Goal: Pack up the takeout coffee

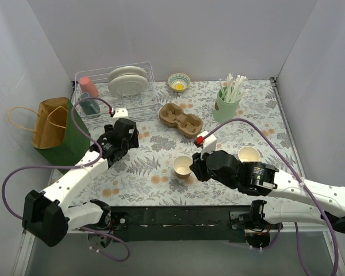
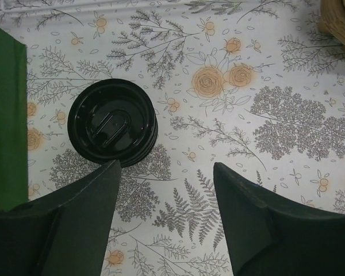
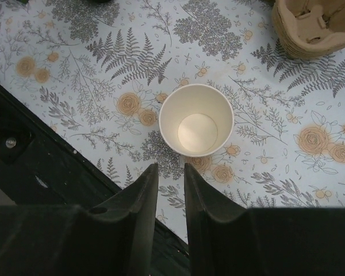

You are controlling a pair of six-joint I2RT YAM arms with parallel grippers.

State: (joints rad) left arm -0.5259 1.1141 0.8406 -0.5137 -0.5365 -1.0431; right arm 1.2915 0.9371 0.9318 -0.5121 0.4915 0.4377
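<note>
In the left wrist view a stack of round black lids is seen from straight above. It stands on the floral tablecloth beside a green bag [image 2: 3, 115]. My left gripper [image 2: 167, 167] is open and empty, and its left fingertip [image 2: 112, 169] is just short of the stack's near edge. In the top view my left gripper [image 1: 122, 137] covers the stack of lids. My right gripper [image 3: 171, 168] is empty with its jaws nearly together, just short of a lidless paper cup [image 3: 196, 119].
A moulded cardboard carrier [image 1: 180, 119] lies mid-table. Lidless cups stand at the centre [image 1: 183, 166] and the right [image 1: 249, 154]. A kraft and green bag [image 1: 57, 129] is at the left. A dish rack [image 1: 139, 104], a bowl [image 1: 179, 82] and a straw holder [image 1: 227, 103] line the back.
</note>
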